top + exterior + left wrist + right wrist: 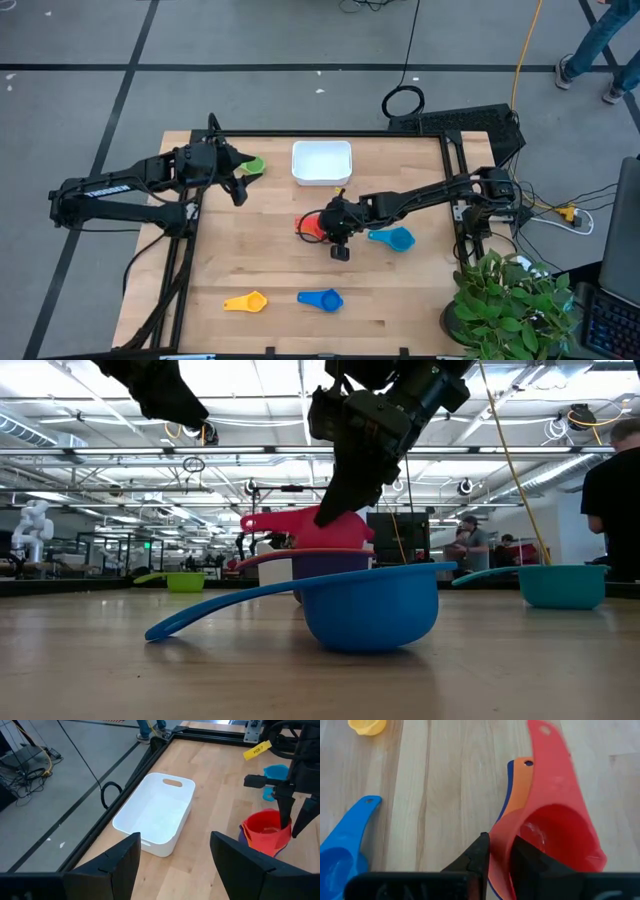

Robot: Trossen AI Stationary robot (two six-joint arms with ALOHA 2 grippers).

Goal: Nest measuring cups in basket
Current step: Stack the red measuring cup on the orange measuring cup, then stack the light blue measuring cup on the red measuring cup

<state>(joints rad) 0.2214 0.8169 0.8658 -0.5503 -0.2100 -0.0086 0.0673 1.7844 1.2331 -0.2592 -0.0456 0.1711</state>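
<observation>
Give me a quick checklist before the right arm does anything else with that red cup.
1. Right claw pinching red cup rim: ok.
2. Red cup sitting in orange cup over the dark blue cup: ok.
3. Basket empty and unobstructed: ok.
4. Left claw open, hovering near basket, apart from the stack: ok.
5. Grip firm enough to lift: cannot tell.

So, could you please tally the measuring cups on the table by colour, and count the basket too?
Green cup: 1
Red cup, pinched at its rim by the right hand: 1
Orange cup, under the red: 1
Dark blue cup, lowest in that stack: 1
Light blue cup: 1
Yellow cup: 1
Mid blue cup: 1
White basket: 1
Total: 7 cups, 1 basket
</observation>
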